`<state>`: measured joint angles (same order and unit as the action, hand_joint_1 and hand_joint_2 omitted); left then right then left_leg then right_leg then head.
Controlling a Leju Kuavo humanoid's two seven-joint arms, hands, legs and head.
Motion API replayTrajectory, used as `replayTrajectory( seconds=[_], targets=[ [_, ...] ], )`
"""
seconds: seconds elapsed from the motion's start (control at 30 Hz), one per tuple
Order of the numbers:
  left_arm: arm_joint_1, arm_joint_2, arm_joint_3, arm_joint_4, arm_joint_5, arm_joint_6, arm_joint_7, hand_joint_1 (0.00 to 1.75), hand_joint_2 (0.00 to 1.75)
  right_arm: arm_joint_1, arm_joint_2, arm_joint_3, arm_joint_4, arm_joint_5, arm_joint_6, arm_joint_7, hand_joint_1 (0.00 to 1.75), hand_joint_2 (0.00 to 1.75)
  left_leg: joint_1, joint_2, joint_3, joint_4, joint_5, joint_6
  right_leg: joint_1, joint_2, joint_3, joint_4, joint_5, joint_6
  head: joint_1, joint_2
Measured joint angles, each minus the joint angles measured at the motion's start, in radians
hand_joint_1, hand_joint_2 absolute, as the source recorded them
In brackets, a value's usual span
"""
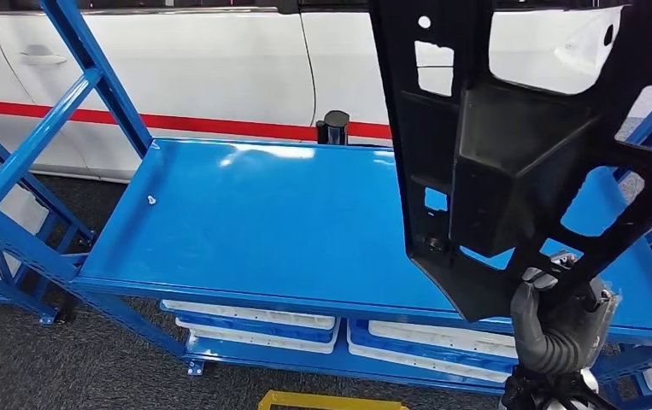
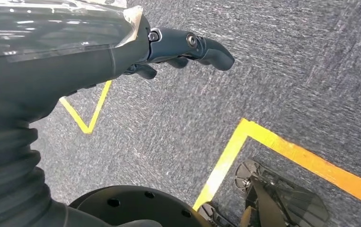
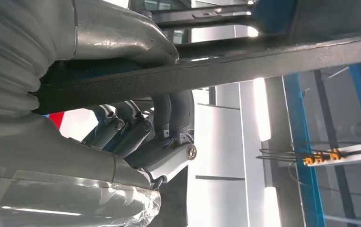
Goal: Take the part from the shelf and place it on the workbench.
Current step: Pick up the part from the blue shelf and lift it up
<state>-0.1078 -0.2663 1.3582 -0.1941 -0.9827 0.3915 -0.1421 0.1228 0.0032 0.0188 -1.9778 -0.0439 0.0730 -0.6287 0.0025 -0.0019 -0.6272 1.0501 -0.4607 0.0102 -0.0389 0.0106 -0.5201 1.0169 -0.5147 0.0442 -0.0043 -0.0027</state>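
Above the shelf: the black part [image 1: 510, 154], a flat moulded panel with cut-out windows, hangs in the air at the right of the head view, clear of the blue shelf board [image 1: 262, 222].
Long axis: roughly upright, tilted a little, its narrow lower end pointing down to the hand.
Grip: the right hand [image 1: 561, 329] holds that lower end from below; in the right wrist view its fingers [image 3: 171, 116] wrap around a dark bar of the part [image 3: 244, 64], clenched on it.
Part from fingers: nearly all of the panel stands above the hold, so it looks top-heavy and, I judge, apt to swing if turned fast.
Left hand [image 2: 188, 47]: hangs low over grey carpet with yellow floor lines [image 2: 273, 142], fingers loosely bent and holding nothing.
Nearer arm: the right, already carrying; the left is well apart from the part.
Shelf: blue frame, white bins [image 1: 254, 320] on the tier below, a white vehicle [image 1: 194, 68] behind.
Desk: not seen from here; the carry probably calls for a turn away from the shelf.
Stage: pick done, placing not yet done.
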Motion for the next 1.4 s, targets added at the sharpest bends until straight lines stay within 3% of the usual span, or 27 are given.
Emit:
replayTrajectory(
  seconds=[0.1, 0.13, 0.17, 0.2, 0.27, 0.33, 0.37, 0.43, 0.5, 0.6, 0.63, 0.67, 0.7, 0.73, 0.8, 0.87, 0.9, 0.97, 1.0, 1.07, 1.13, 1.17, 1.2, 1.23, 1.27, 1.33, 1.4],
  targets=[
    [0.0, 0.0, 0.0, 0.0, -0.003, 0.0, 0.001, 0.0, 1.75, 0.0, 0.007, 0.002, 0.003, 0.0, 0.0, 0.0, 1.75, 1.75, 0.002, -0.002, -0.054, 0.172, -0.135, -0.009, 0.007, -0.004, -0.03, 0.001, 0.027, -0.029, -0.003, 0.0],
    [0.0, 0.0, 0.0, 0.0, -0.003, 0.0, 0.002, 0.0, 1.75, 0.001, 0.009, 0.002, 0.005, 0.0, 0.001, 0.0, 1.75, 1.75, 0.002, -0.002, -0.063, 0.226, -0.16, -0.01, 0.011, -0.004, -0.041, 0.001, 0.035, -0.032, -0.004, 0.0],
    [0.0, 0.0, 0.001, 0.0, -0.004, 0.001, 0.003, 0.0, 1.75, 0.001, 0.011, 0.002, 0.007, 0.0, 0.001, 0.0, 1.75, 1.75, 0.002, -0.002, -0.058, 0.251, -0.163, -0.009, 0.014, -0.005, -0.051, 0.002, 0.043, -0.033, -0.004, 0.0],
    [0.0, 0.0, 0.001, 0.0, -0.005, 0.002, 0.004, 0.0, 1.75, 0.001, 0.012, 0.002, 0.009, 0.0, 0.001, 0.0, 1.75, 1.75, 0.002, -0.002, -0.035, 0.238, -0.147, -0.006, 0.017, -0.005, -0.059, 0.002, 0.05, -0.032, -0.004, 0.0],
    [-0.001, 0.0, 0.001, 0.0, -0.006, 0.004, 0.006, 0.0, 1.75, 0.001, 0.015, 0.002, 0.01, 0.003, 0.001, 0.0, 1.75, 1.75, 0.002, -0.004, 0.059, 0.117, -0.102, 0.003, 0.02, -0.004, -0.072, 0.002, 0.063, -0.027, -0.004, 0.0],
    [-0.004, -0.001, 0.001, 0.0, -0.007, 0.006, 0.007, 0.0, 1.75, 0.0, 0.017, 0.001, 0.01, 0.009, 0.0, 0.0, 1.75, 1.75, -0.002, -0.009, 0.145, -0.012, -0.085, 0.012, 0.024, -0.004, -0.08, 0.002, 0.077, -0.017, -0.003, 0.0],
    [-0.006, -0.001, 0.001, 0.0, -0.008, 0.007, 0.007, 0.0, 1.75, -0.001, 0.018, 0.0, 0.01, 0.013, -0.001, 0.0, 1.75, 1.75, -0.006, -0.011, 0.164, -0.046, -0.086, 0.016, 0.024, -0.004, -0.082, 0.001, 0.084, -0.01, -0.003, 0.0],
    [-0.007, -0.003, 0.0, 0.0, -0.009, 0.007, 0.007, 0.0, 1.75, 0.0, 0.02, 0.0, 0.01, 0.022, -0.005, 0.0, 1.75, 1.75, -0.013, -0.01, 0.157, -0.061, -0.075, 0.026, 0.023, -0.006, -0.087, -0.002, 0.099, 0.006, -0.002, 0.0],
    [-0.007, -0.006, 0.0, 0.0, -0.01, 0.007, 0.007, 0.0, 1.75, 0.002, 0.021, 0.0, 0.01, 0.03, -0.01, 0.001, 1.75, 1.75, -0.014, -0.002, 0.138, -0.07, -0.051, 0.042, 0.022, -0.006, -0.105, 0.018, 0.078, 0.009, -0.001, 0.0],
    [-0.007, -0.007, 0.001, 0.0, -0.01, 0.006, 0.007, 0.0, 1.75, 0.005, 0.022, 0.0, 0.01, 0.04, -0.018, 0.002, 1.75, 1.75, -0.013, 0.009, 0.095, -0.074, -0.013, 0.058, 0.023, -0.007, -0.154, 0.169, -0.047, -0.007, 0.004, 0.0],
    [-0.007, -0.007, 0.001, 0.0, -0.01, 0.005, 0.007, 0.0, 1.75, 0.006, 0.023, 0.0, 0.01, 0.043, -0.021, 0.002, 1.75, 1.75, -0.014, 0.012, 0.081, -0.073, -0.001, 0.058, 0.022, -0.007, -0.162, 0.23, -0.075, -0.005, 0.004, 0.0],
    [-0.007, -0.008, 0.001, 0.0, -0.01, 0.005, 0.008, 0.0, 1.75, 0.007, 0.024, 0.0, 0.01, 0.046, -0.023, 0.002, 1.75, 1.75, -0.015, 0.014, 0.067, -0.072, 0.011, 0.057, 0.022, -0.007, -0.16, 0.27, -0.083, 0.002, 0.004, 0.0],
    [-0.007, -0.008, 0.001, 0.0, -0.009, 0.004, 0.008, 0.0, 1.75, 0.008, 0.025, 0.0, 0.01, 0.048, -0.024, 0.002, 1.75, 1.75, -0.015, 0.015, 0.052, -0.071, 0.022, 0.056, 0.021, -0.007, -0.143, 0.278, -0.071, 0.014, 0.004, 0.0],
    [-0.008, -0.008, 0.001, 0.0, -0.009, 0.004, 0.009, 0.0, 1.75, 0.009, 0.026, 0.0, 0.01, 0.048, -0.024, 0.002, 1.75, 1.75, -0.014, 0.016, 0.038, -0.069, 0.033, 0.053, 0.02, -0.008, -0.108, 0.247, -0.05, 0.026, 0.004, 0.0],
    [-0.008, -0.008, 0.001, 0.0, -0.008, 0.004, 0.01, 0.0, 1.75, 0.008, 0.027, 0.0, 0.01, 0.049, -0.024, 0.002, 1.75, 1.75, -0.016, 0.016, 0.015, -0.062, 0.051, 0.046, 0.019, -0.009, 0.003, 0.102, -0.022, 0.038, 0.005, 0.0],
    [-0.009, -0.008, 0.001, 0.0, -0.008, 0.004, 0.011, 0.0, 1.75, 0.008, 0.029, 0.0, 0.009, 0.05, -0.024, 0.002, 1.75, 1.75, -0.02, 0.015, 0.001, -0.054, 0.066, 0.036, 0.024, -0.009, 0.084, -0.025, -0.034, 0.027, 0.002, 0.0],
    [-0.009, -0.008, 0.001, 0.0, -0.007, 0.005, 0.011, 0.0, 1.75, 0.008, 0.03, 0.0, 0.008, 0.051, -0.024, 0.001, 1.75, 1.75, -0.021, 0.015, -0.003, -0.052, 0.075, 0.031, 0.027, -0.009, 0.096, -0.052, -0.041, 0.018, 0.001, 0.0],
    [-0.008, -0.008, 0.001, 0.0, -0.006, 0.006, 0.013, 0.0, 1.75, 0.008, 0.031, -0.001, 0.008, 0.052, -0.024, 0.001, 1.75, 1.75, -0.019, 0.012, -0.011, -0.049, 0.08, 0.021, 0.023, -0.01, 0.083, -0.055, -0.034, 0.0, -0.001, 0.0],
    [-0.008, -0.007, 0.001, -0.001, -0.004, 0.007, 0.015, 0.0, 1.75, 0.007, 0.032, -0.002, 0.008, 0.053, -0.024, 0.001, 1.75, 1.75, -0.017, 0.008, -0.018, -0.035, 0.059, 0.015, 0.019, -0.012, 0.075, -0.055, -0.025, -0.012, -0.001, 0.0],
    [-0.008, -0.007, 0.001, -0.001, -0.001, 0.011, 0.022, 0.0, 1.75, 0.0, 0.035, -0.001, 0.009, 0.059, -0.021, 0.001, 1.75, 1.75, -0.012, 0.0, -0.043, 0.046, -0.032, 0.002, 0.014, -0.016, 0.056, -0.055, -0.005, -0.031, -0.004, 0.0],
    [-0.009, -0.007, 0.003, -0.001, 0.012, 0.024, 0.029, 0.0, 1.75, -0.011, 0.036, -0.001, 0.014, 0.066, -0.017, 0.002, 1.75, 1.75, -0.007, -0.002, -0.072, 0.177, -0.118, -0.007, 0.016, -0.017, 0.033, -0.053, 0.015, -0.038, -0.006, 0.0],
    [-0.01, -0.009, 0.009, -0.001, 0.032, 0.043, 0.036, 0.0, 1.75, -0.017, 0.036, 0.0, 0.019, 0.07, -0.016, 0.002, 1.75, 1.75, -0.004, -0.002, -0.076, 0.226, -0.129, -0.01, 0.017, -0.017, 0.021, -0.051, 0.025, -0.036, -0.006, 0.0],
    [-0.011, -0.01, 0.02, -0.001, 0.058, 0.067, 0.045, 0.0, 1.75, -0.022, 0.037, -0.001, 0.024, 0.074, -0.015, 0.002, 1.75, 1.75, 0.0, -0.002, -0.066, 0.245, -0.118, -0.013, 0.017, -0.017, 0.009, -0.047, 0.034, -0.032, -0.006, 0.0],
    [-0.012, -0.013, 0.034, -0.001, 0.086, 0.096, 0.055, 0.0, 1.75, -0.026, 0.04, -0.001, 0.031, 0.08, -0.017, 0.002, 1.75, 1.75, 0.005, -0.001, -0.037, 0.227, -0.092, -0.015, 0.016, -0.017, -0.004, -0.042, 0.041, -0.028, -0.007, 0.0],
    [-0.012, -0.015, 0.05, -0.002, 0.107, 0.119, 0.059, 0.0, 1.75, -0.029, 0.045, 0.0, 0.038, 0.089, -0.022, 0.0, 1.75, 1.75, 0.011, -0.001, 0.007, 0.174, -0.065, -0.017, 0.015, -0.016, -0.016, -0.035, 0.046, -0.023, -0.007, 0.0],
    [-0.012, -0.02, 0.071, -0.002, 0.119, 0.148, 0.049, 0.0, 1.75, -0.03, 0.062, 0.002, 0.051, 0.112, -0.04, -0.01, 1.75, 1.75, 0.017, -0.005, 0.102, 0.039, -0.05, -0.018, 0.016, -0.016, -0.036, -0.022, 0.054, -0.012, -0.007, 0.0],
    [-0.011, -0.023, 0.081, -0.002, 0.12, 0.158, 0.03, 0.0, 1.75, -0.027, 0.076, 0.007, 0.061, 0.128, -0.06, -0.022, 1.75, 1.75, 0.011, -0.01, 0.14, -0.034, -0.064, -0.013, 0.018, -0.018, -0.05, -0.014, 0.066, 0.005, -0.006, 0.0]
  ],
)
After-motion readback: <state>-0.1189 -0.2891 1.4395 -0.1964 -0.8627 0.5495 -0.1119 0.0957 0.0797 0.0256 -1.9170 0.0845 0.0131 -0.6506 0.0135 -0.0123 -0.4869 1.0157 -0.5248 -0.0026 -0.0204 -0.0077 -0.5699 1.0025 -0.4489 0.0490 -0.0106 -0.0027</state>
